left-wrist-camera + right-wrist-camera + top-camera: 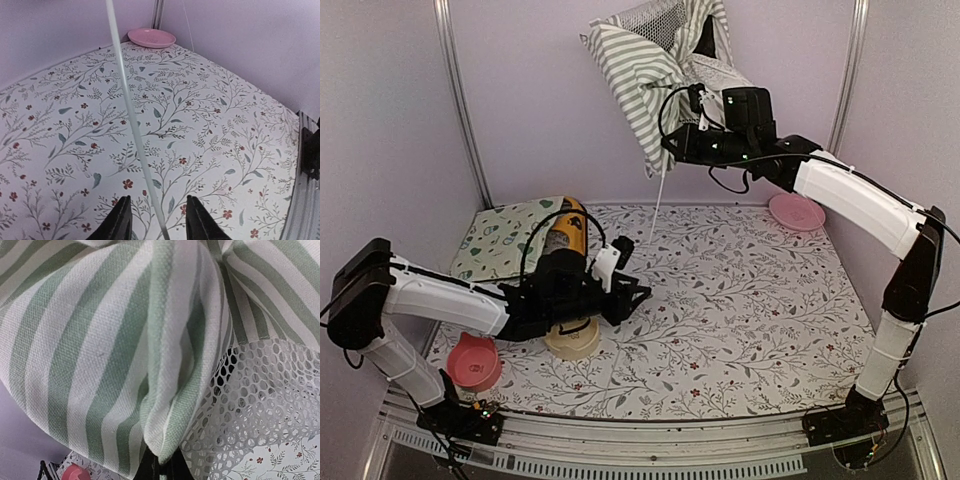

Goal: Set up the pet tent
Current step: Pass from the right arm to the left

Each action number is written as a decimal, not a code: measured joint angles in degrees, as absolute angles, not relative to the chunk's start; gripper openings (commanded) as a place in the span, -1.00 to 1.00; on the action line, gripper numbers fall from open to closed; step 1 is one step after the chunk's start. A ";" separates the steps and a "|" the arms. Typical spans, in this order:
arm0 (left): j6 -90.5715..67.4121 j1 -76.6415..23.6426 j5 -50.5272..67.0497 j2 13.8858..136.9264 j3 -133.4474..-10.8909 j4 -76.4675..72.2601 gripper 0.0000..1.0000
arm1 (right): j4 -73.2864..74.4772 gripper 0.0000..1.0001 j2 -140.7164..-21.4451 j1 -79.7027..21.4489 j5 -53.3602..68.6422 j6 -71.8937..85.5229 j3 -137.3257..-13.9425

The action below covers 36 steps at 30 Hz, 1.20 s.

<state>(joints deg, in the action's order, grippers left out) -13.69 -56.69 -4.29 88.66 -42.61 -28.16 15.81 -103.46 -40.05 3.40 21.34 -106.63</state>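
Fingers (121,220) of the left gripper (158,220) straddle the thin white pole (133,110), unclamped; right gripper (159,467) pinches the pet tent (640,70) tight, upper centre. Best to close squarely on the pole before tensioning.

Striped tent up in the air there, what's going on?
The right pincer is shut on the striped pet tent, holding it up above the back of the table. A thin white pole hangs down from it. The left pincer sits low over the table, open, with that pole between its fingers.
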 measured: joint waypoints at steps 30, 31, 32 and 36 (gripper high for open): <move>-16.64 -72.99 -27.92 93.23 -37.28 -45.56 -1.00 | 8.43 -0.37 -89.52 -43.07 11.84 24.49 -78.04; -16.71 -73.01 -28.14 93.73 -37.80 -45.60 -1.00 | 8.49 -0.35 -89.52 -43.07 11.99 24.53 -78.02; -16.75 -73.03 -28.27 94.19 -38.39 -45.60 -1.00 | 8.51 -0.34 -89.52 -43.07 12.12 24.51 -78.02; -16.75 -73.12 -28.34 95.46 -40.27 -46.46 -1.00 | 8.64 -0.20 -89.03 -43.31 12.12 24.36 -78.02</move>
<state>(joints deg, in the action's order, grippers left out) -16.75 -73.12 -28.34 95.46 -40.27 -46.46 8.64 -89.03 -43.31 12.12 24.36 -78.02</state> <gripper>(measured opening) 0.027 0.362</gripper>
